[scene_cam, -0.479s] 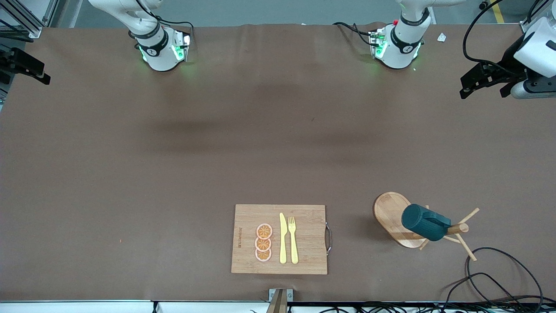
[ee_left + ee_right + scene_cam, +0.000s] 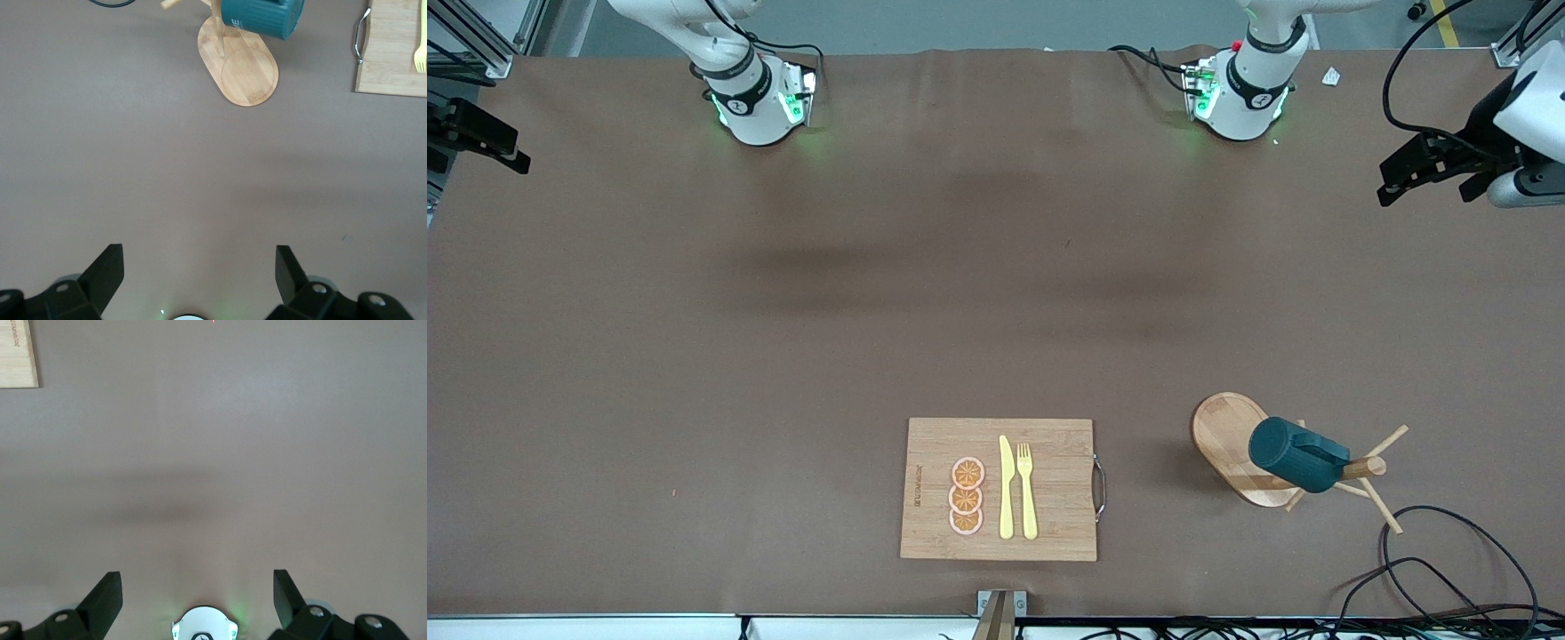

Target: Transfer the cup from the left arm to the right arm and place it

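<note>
Left gripper (image 2: 199, 280) hangs wide open over bare table at its own end; right gripper (image 2: 197, 600) waits, also open. Teal cup (image 2: 1295, 456) hangs on the wooden mug tree (image 2: 1240, 449). It looks rigid, light, breakable; its ribbed wall should give good grip.

Front cam is sitting high, looking down over the whole desk (image 2: 996, 293) toward the bases at 12 o'clock. Both wrist cams are hovering high, pointing down. Left wrist is sharing the cutting board (image 2: 393, 60) at its 2 o'clock.
</note>
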`<state>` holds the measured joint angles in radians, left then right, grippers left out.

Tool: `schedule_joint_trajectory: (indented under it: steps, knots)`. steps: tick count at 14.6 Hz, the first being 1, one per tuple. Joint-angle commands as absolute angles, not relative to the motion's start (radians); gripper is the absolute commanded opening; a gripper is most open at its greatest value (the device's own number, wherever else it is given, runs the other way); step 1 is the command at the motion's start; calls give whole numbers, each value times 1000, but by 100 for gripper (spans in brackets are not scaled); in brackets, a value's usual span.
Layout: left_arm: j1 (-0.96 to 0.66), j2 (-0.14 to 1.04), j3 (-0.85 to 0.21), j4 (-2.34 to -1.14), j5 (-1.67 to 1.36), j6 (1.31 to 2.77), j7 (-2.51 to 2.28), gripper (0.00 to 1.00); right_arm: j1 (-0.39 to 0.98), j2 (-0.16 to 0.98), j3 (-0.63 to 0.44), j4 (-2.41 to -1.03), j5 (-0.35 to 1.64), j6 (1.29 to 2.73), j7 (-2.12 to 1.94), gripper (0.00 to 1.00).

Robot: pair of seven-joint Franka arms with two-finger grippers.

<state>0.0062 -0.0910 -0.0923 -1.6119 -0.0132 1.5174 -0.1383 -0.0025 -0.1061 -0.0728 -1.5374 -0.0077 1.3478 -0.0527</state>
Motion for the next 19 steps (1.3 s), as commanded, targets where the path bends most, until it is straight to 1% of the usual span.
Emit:
schedule_joint_trajectory:
  steps: [1,2,4,7,10,13,19]
  knots:
    - [55,6,-95,-1516,-20,1503,-123,100,-5,-130,-67,-1562,3,1365,-60,100]
    - [55,29,-95,-1505,-29,1514,-135,100,-5,-130,-67,-1562,3,1367,-60,100]
    - [58,61,-95,-1505,-43,1602,-141,100,-5,-130,-67,-1562,5,1371,-61,100]
    - [83,130,-95,-1505,-101,1684,-167,100,-5,-130,-67,-1562,6,1371,-72,100]
    - [84,187,-95,-1505,-146,1765,-306,100,-6,-130,-67,-1562,24,1371,-72,100]
    - [86,238,-95,-1505,-153,1879,-417,100,-6,-130,-69,-1562,25,1370,-74,100]
    - [83,322,-95,-1503,-229,1999,-633,100,-8,-130,-69,-1560,25,1370,-81,100]
